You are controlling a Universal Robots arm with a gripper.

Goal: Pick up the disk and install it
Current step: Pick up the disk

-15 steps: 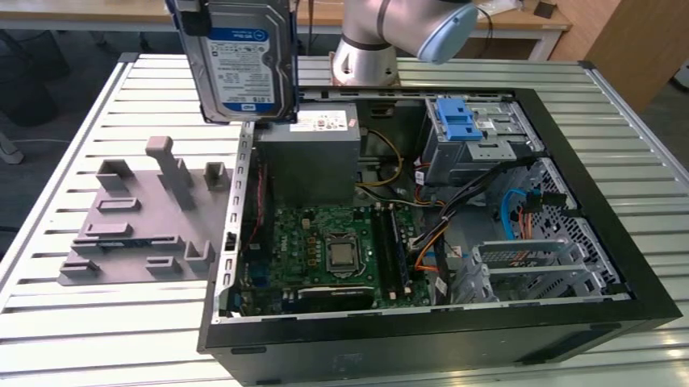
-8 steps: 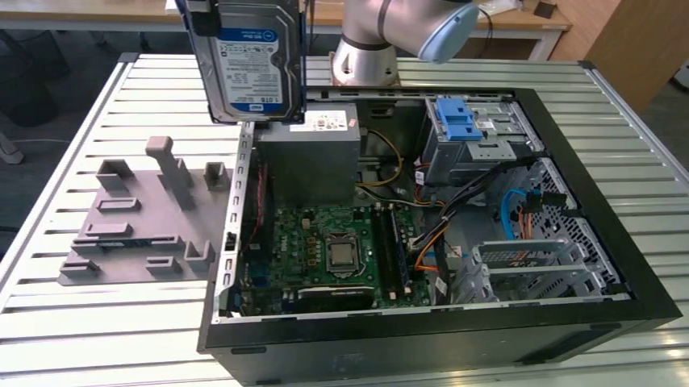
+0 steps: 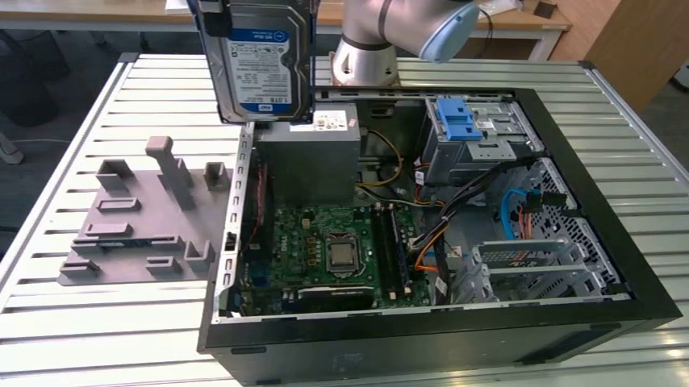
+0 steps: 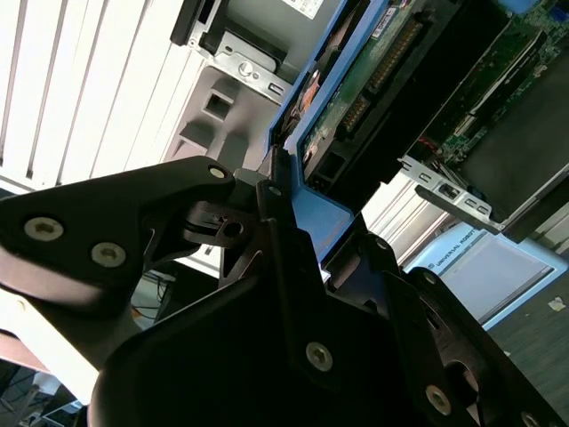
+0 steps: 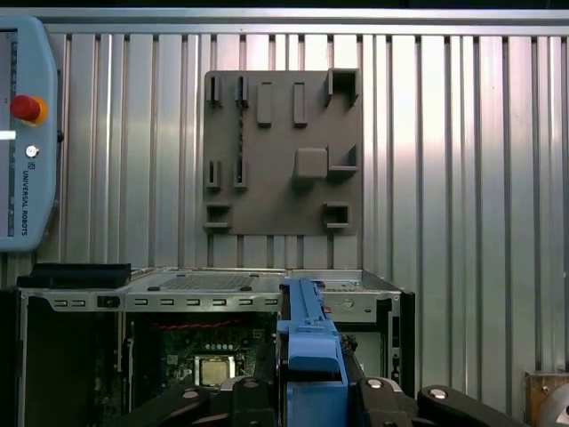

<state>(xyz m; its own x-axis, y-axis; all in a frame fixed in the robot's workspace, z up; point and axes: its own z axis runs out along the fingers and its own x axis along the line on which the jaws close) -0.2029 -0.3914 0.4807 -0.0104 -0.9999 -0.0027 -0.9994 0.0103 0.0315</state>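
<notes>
The disk (image 3: 258, 60), a silver-grey hard drive with a blue and white label in a blue bracket, hangs upright in the air. It sits above the back corner of the open computer case (image 3: 603, 201), on the exterior view's left, just over the grey power supply (image 3: 306, 153). My gripper (image 3: 258, 8) is shut on its top edge at the frame's upper border. In both wrist views the blue bracket (image 5: 311, 342) (image 4: 324, 213) stands clamped between the black fingers (image 5: 244, 391) (image 4: 267, 209) of my gripper (image 5: 311, 391) (image 4: 316, 236).
The silver drive cage with a blue latch (image 3: 465, 121) sits at the case's back right, with the motherboard (image 3: 334, 250) and cables inside. A grey fixture plate with posts (image 3: 140, 218) (image 5: 284, 151) lies on the slatted table (image 3: 86, 322). A teach pendant (image 5: 27, 133) lies beside it.
</notes>
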